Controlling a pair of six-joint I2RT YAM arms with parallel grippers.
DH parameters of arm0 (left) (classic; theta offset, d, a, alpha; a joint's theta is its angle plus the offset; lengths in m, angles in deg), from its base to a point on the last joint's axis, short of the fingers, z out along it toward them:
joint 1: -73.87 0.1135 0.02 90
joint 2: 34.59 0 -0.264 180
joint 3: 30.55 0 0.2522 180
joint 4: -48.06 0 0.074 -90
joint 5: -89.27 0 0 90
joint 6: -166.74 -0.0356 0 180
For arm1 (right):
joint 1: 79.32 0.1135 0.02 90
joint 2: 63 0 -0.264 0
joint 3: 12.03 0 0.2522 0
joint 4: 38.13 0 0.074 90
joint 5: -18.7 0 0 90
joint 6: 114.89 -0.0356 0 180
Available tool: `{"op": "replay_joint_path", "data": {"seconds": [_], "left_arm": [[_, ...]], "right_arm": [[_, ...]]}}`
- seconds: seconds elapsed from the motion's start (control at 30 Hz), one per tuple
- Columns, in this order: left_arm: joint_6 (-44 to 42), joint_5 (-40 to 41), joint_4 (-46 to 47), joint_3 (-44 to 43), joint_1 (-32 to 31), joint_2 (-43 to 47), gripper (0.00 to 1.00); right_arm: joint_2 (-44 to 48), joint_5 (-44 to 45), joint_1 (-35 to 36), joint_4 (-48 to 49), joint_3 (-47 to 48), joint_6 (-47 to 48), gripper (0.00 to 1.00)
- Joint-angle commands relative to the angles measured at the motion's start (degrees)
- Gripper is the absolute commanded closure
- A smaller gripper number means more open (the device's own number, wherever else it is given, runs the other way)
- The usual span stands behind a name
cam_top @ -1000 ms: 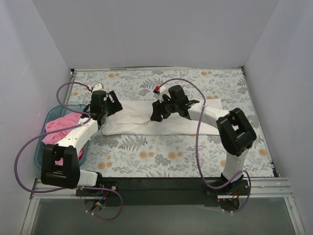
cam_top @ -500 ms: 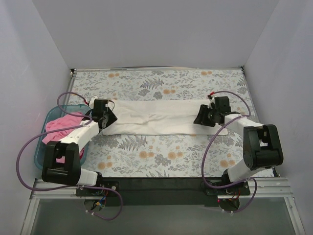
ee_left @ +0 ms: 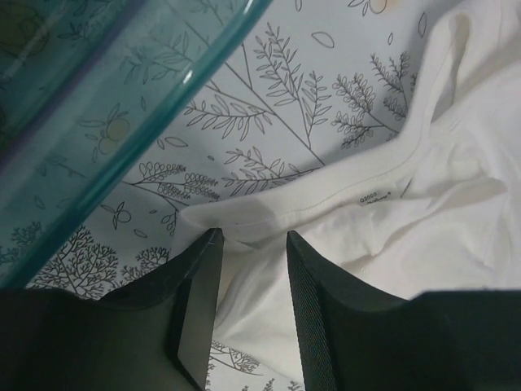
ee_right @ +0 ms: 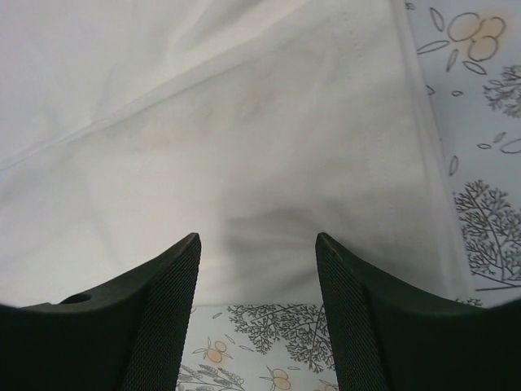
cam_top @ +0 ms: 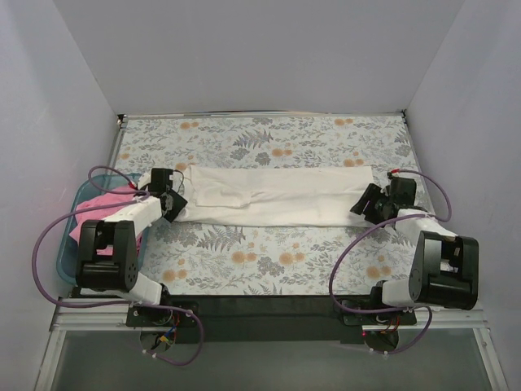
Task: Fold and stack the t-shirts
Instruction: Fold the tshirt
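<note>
The white t-shirt lies flat across the middle of the floral table cover. It is a long narrow band running from 9 o'clock to 3 o'clock, with its sides apparently already folded inward. That lengthwise fold looks like the only part of the task done so far.

The left gripper sits low at the band's 9 o'clock end. Its fingers are set narrow but plainly apart, straddling the collar where the neck label shows. Fabric lies in the gap between them, yet nothing looks pinched.

The right gripper is at the 3 o'clock end with its fingers wide apart. It hovers over smooth cloth just inside the hem and holds nothing.

The pink t-shirt lies crumpled in the teal basket at the table's 9 o'clock edge, partly hidden under the left arm. It is unfolded.

What remains, as I judge it, is most of the job. The white band needs folding crosswise into a compact packet. The pink shirt has to come out of the basket, be spread and be folded the same way, and then one shirt goes on top of the other. No stack exists yet. With both grippers at opposite ends of the band, the crosswise fold seems the likely step in hand.
</note>
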Motion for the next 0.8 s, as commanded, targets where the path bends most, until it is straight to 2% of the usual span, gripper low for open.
{"op": "replay_joint_path", "data": {"seconds": [0.0, 0.2, 0.33, 0.43, 0.5, 0.6, 0.7, 0.77], "left_arm": [[0.1, 2.2, -4.2, -1.1, 1.8, -4.1, 0.63], [-2.1, 1.6, -4.0, -4.2, 0.9, 3.1, 0.51], [-4.4, 1.3, -3.1, -8.8, -1.9, 5.7, 0.42], [-6.2, 0.4, 0.3, -12.7, -3.5, 4.1, 0.39], [-7.5, -1.9, 3.2, -15.1, -3.8, 1.7, 0.39], [-9.1, -4.8, 6.4, -19.6, -3.8, -4.8, 0.44], [-10.4, -6.7, 7.8, -24.9, -3.8, -12.2, 0.52], [-10.9, -7.3, 8.4, -28.0, -3.8, -16.5, 0.63]], "right_arm": [[1.9, 6.3, -1.5, -6.6, -2.4, 1.4, 0.44], [6.0, 1.2, -1.5, -5.3, 1.8, 1.5, 0.41], [3.3, -4.5, -1.5, -1.7, 7.5, 1.4, 0.41], [-1.3, -7.2, -1.5, 0.1, 13.3, 1.2, 0.41], [-3.7, -8.6, -1.5, 1.2, 17.2, 0.9, 0.42], [-8.9, -10.0, -1.5, 4.5, 20.5, 0.1, 0.42], [-16.1, -10.8, -1.5, 5.7, 25.1, 0.0, 0.44], [-18.7, -10.6, -1.5, 6.2, 28.2, -0.1, 0.45]]}}
